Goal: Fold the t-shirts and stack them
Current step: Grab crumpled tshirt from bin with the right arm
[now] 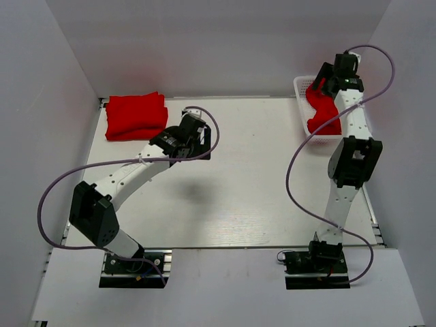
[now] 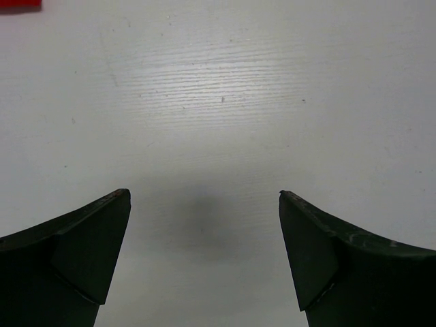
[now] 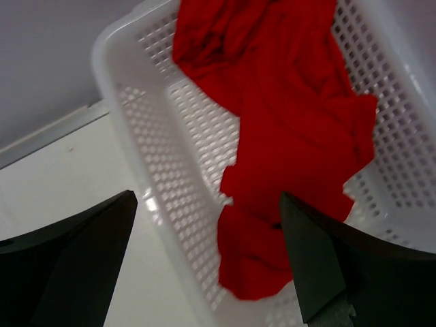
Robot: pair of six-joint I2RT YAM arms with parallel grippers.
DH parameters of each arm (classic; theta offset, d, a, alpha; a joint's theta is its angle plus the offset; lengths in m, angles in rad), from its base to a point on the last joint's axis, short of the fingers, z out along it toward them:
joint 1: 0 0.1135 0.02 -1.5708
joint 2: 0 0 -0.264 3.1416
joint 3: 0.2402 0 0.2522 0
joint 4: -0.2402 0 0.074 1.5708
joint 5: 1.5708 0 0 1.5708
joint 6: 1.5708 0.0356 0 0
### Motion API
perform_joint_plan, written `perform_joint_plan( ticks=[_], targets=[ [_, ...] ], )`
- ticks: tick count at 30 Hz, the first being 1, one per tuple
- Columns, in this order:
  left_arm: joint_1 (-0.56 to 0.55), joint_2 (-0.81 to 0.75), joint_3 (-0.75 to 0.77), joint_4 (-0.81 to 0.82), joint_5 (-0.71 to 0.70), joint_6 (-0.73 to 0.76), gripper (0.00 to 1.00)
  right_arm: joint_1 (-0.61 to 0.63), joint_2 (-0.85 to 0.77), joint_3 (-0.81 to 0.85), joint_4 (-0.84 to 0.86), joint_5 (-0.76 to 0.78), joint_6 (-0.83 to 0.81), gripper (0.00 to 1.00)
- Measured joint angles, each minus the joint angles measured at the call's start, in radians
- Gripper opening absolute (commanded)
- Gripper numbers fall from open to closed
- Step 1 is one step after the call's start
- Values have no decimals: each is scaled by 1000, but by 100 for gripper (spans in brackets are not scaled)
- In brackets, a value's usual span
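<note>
Right now my right gripper (image 3: 204, 197) hangs over the white basket (image 3: 153, 163) at two o'clock, fingers spread wide to take the crumpled red t-shirt (image 3: 286, 136) inside. My left gripper (image 2: 204, 194) hovers spread and empty over the table (image 2: 218, 82), clear of the folded stack (image 1: 136, 116) at ten o'clock

White table (image 1: 245, 204), plain white walls (image 1: 204, 48) — soft, even light
</note>
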Motion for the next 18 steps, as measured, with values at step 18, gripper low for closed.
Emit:
perform_joint_plan(
  ticks=[18],
  targets=[
    [65, 118, 54, -31, 18, 23, 100, -109, 459, 87, 367, -56, -55, 90]
  ],
)
